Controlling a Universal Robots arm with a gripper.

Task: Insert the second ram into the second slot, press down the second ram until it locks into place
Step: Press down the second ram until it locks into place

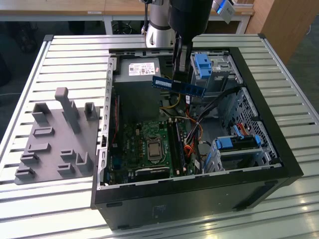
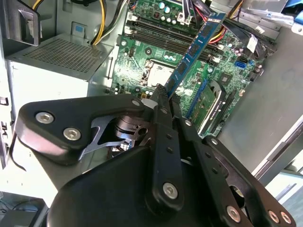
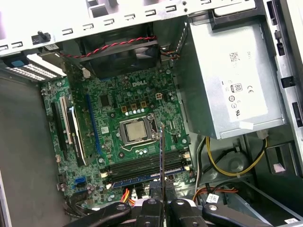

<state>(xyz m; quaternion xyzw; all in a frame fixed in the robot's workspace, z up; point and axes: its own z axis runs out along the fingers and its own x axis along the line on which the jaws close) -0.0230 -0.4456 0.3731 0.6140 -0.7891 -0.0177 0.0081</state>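
The second ram (image 1: 192, 89) is a long blue stick, held level in the air above the open computer case. My gripper (image 1: 178, 79) is shut on it near its middle, well above the motherboard (image 1: 142, 142). In the second wrist view the ram (image 2: 198, 47) sticks out from the gripper (image 2: 164, 93) over the board. In the first wrist view the ram (image 3: 162, 151) shows edge-on, rising from the gripper (image 3: 162, 202) and crossing over the row of memory slots (image 3: 142, 166). Another blue stick (image 3: 142, 178) sits in one of those slots.
The black case (image 1: 199, 189) lies open on a slatted metal table. Inside are a grey power supply (image 1: 137, 69), blue drive cages (image 1: 204, 63), loose cables (image 1: 192, 144) and the processor socket (image 3: 137, 130). A grey holder tray (image 1: 55, 139) lies at the exterior view's left.
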